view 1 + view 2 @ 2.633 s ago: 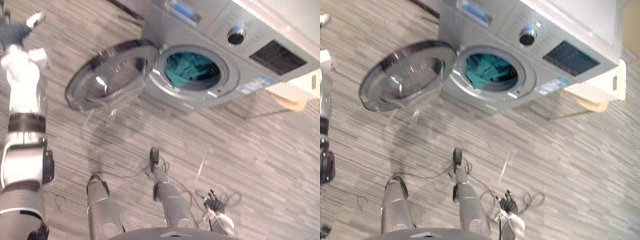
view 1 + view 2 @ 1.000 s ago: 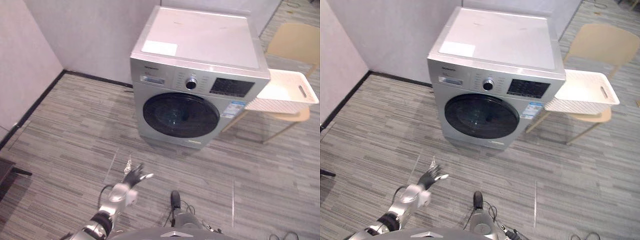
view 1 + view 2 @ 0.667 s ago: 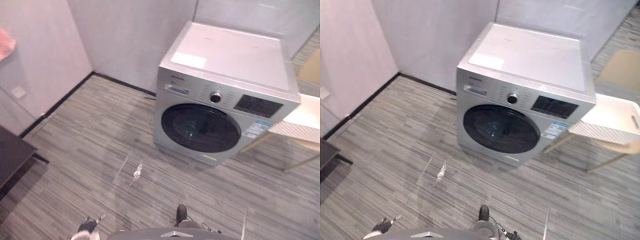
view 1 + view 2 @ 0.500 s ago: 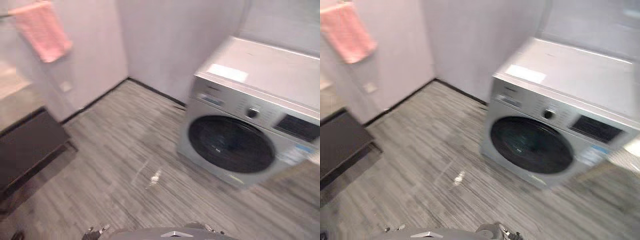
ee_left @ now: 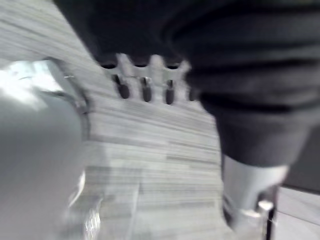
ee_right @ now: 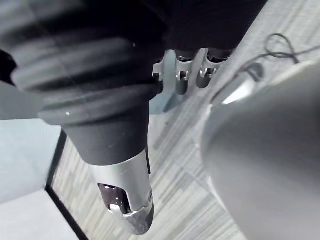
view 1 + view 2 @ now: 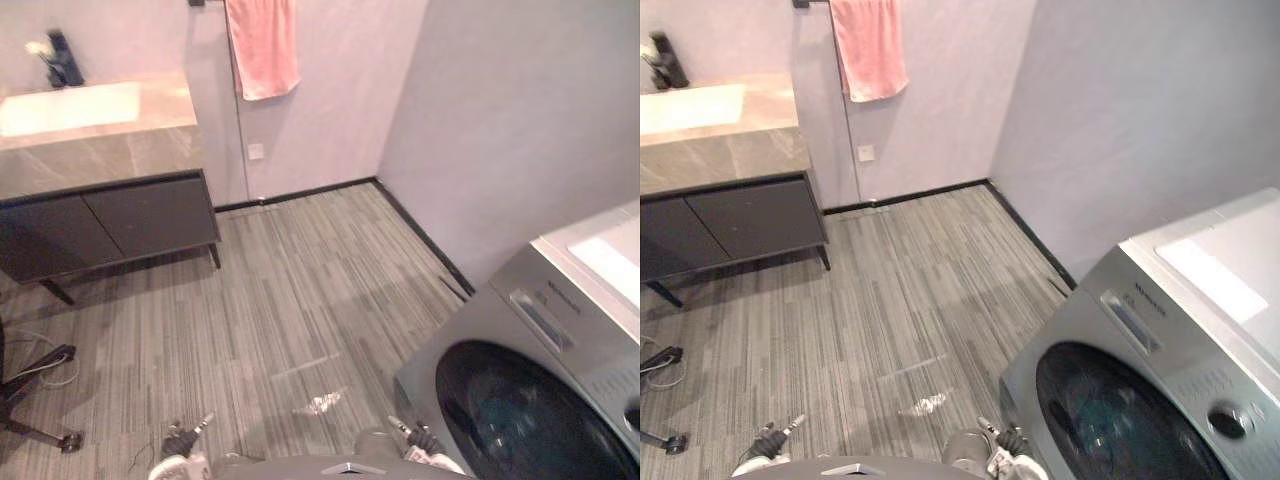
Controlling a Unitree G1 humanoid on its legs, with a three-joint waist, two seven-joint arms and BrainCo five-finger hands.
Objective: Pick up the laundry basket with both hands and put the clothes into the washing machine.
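Left eye view: camera has swung left, onto the sink cabinet [image 7: 110,215]; right eye view: washing machine [image 7: 1120,330] lower right, door [image 7: 1110,420] shut where it stood open, clothes judged inside; left wrist view: left hand [image 5: 144,82] loose, empty; right wrist view: right hand [image 6: 180,75] likewise; loading judged done.
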